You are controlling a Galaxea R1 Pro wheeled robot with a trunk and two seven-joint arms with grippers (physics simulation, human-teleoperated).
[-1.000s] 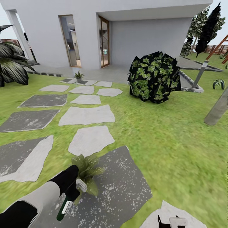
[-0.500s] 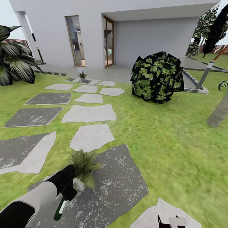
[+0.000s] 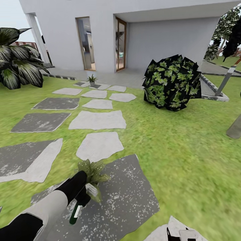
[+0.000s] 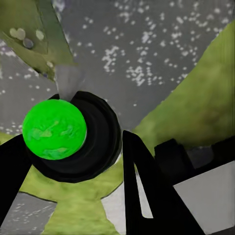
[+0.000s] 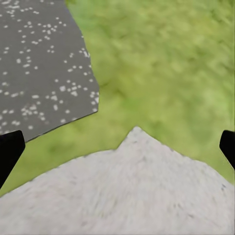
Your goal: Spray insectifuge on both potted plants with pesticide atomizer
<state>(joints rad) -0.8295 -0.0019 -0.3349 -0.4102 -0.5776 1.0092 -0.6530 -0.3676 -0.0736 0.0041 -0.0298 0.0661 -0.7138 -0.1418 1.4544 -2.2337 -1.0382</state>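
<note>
- Evidently the whole head view has slid right over the last second, house (image 3: pixel 134 36) and round bush (image 3: pixel 172 82) alike, so my camera turned, not the garden.
- Near potted plant (image 3: pixel 92 172) sits lower left on the dark stepping stone (image 3: pixel 130 197); the second potted plant (image 3: pixel 91 79) waits by the doorway, upper left.
- Left gripper (image 3: pixel 82 197) stays clamped on the pesticide atomizer (image 3: pixel 78 209), nozzle touching the near leaves, so I judge spraying is under way.
- Right gripper (image 3: pixel 182 234), lower right, stands wide and empty.

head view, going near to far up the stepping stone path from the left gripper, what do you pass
left gripper holding the pesticide atomizer → near potted plant on the dark speckled stone → pale stepping stone → far potted plant → house doorway
</note>
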